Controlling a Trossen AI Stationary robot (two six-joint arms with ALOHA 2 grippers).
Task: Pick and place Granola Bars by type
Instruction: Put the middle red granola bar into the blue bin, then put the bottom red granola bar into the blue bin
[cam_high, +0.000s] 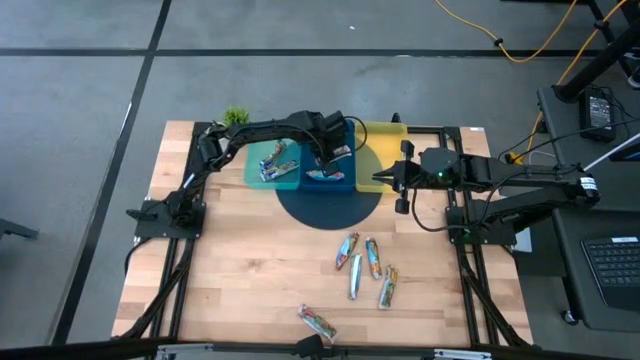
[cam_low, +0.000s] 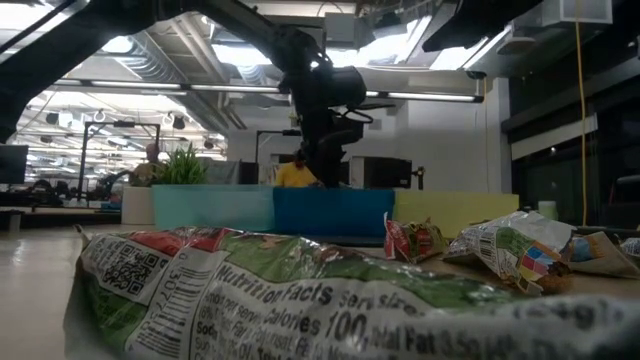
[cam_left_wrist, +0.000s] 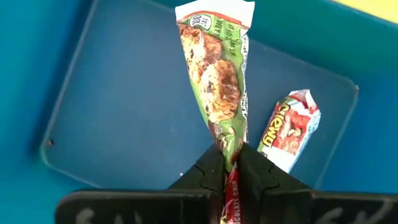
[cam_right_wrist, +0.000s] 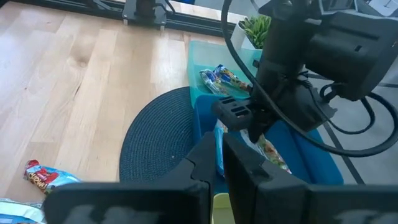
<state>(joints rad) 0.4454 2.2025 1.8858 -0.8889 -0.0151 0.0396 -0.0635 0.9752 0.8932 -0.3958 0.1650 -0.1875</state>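
Green-wrapped granola bar (cam_left_wrist: 222, 87) pinched by one end between left gripper (cam_left_wrist: 230, 163) fingers, sticking out sideways over blue tray (cam_left_wrist: 112, 112). Wrapper shiny, green with oat-cluster picture, white crimped far end. Red-white bar (cam_left_wrist: 289, 127) lies on tray floor beside it. Loose bars (cam_high: 365, 268) on wood table (cam_high: 250, 260). Right gripper (cam_high: 383, 179) fingers together, empty, beside yellow tray (cam_high: 385, 135).

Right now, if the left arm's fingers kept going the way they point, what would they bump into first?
Probably the blue tray's floor: the left gripper, shut on a green-wrapped granola bar, points into it.
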